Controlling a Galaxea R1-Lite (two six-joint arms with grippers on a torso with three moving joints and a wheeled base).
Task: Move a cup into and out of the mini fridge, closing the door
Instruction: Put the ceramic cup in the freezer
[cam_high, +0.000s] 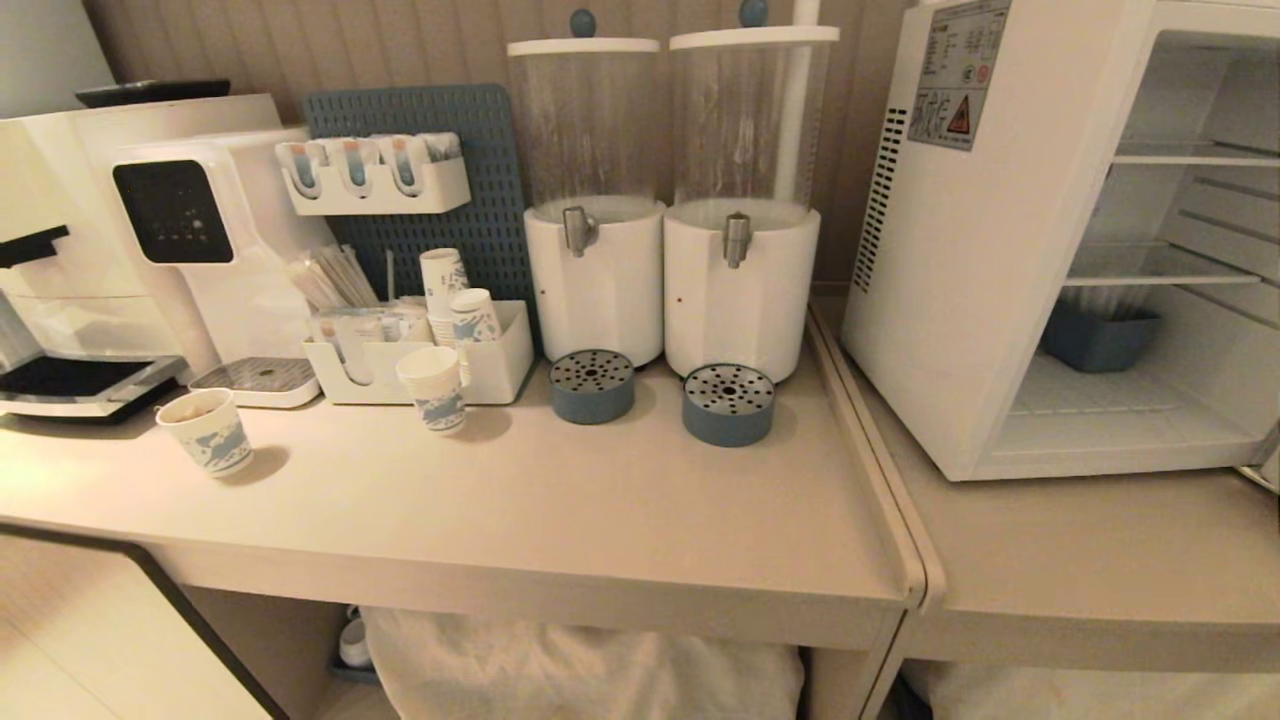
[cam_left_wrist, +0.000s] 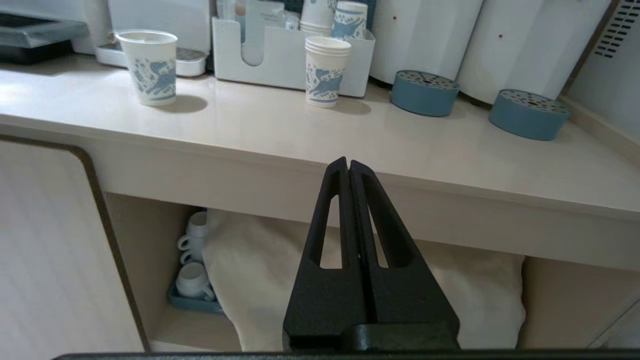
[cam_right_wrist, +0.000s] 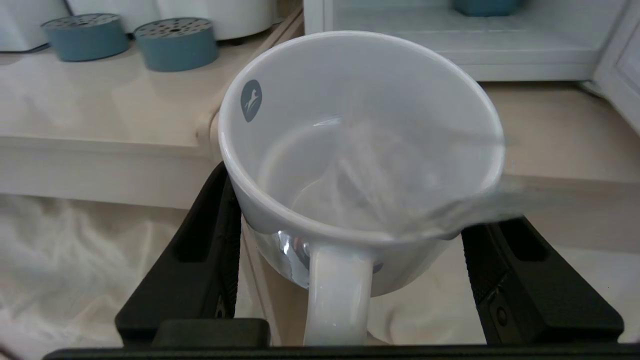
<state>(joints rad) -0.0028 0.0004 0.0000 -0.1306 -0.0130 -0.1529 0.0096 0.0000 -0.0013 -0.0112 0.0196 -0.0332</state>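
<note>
My right gripper (cam_right_wrist: 350, 215) is shut on the cup (cam_right_wrist: 360, 145), a squat white mug. Its black fingers (cam_right_wrist: 210, 235) clamp the mug's sides, and the loop handle points back at the wrist. The mug hangs just in front of the counter's edge, facing the mini fridge (cam_right_wrist: 450, 45). In the head view the mini fridge (cam_high: 960, 250) stands at the right with its inside showing. Only a sliver of the open door (cam_high: 1268, 468) shows at the frame edge. My left gripper (cam_left_wrist: 348, 162) is shut and empty, parked low before the counter front. Neither arm is in the head view.
Two paper cups (cam_high: 210, 432) (cam_high: 435, 388), an organiser box (cam_high: 500, 365), two drink dispensers (cam_high: 595, 200) with blue drip trays (cam_high: 592, 385) and a coffee machine (cam_high: 150, 230) stand on the counter. A blue tub (cam_high: 1098, 340) sits inside the fridge. Under the counter are white mugs (cam_left_wrist: 192, 280) and a cloth (cam_left_wrist: 280, 280).
</note>
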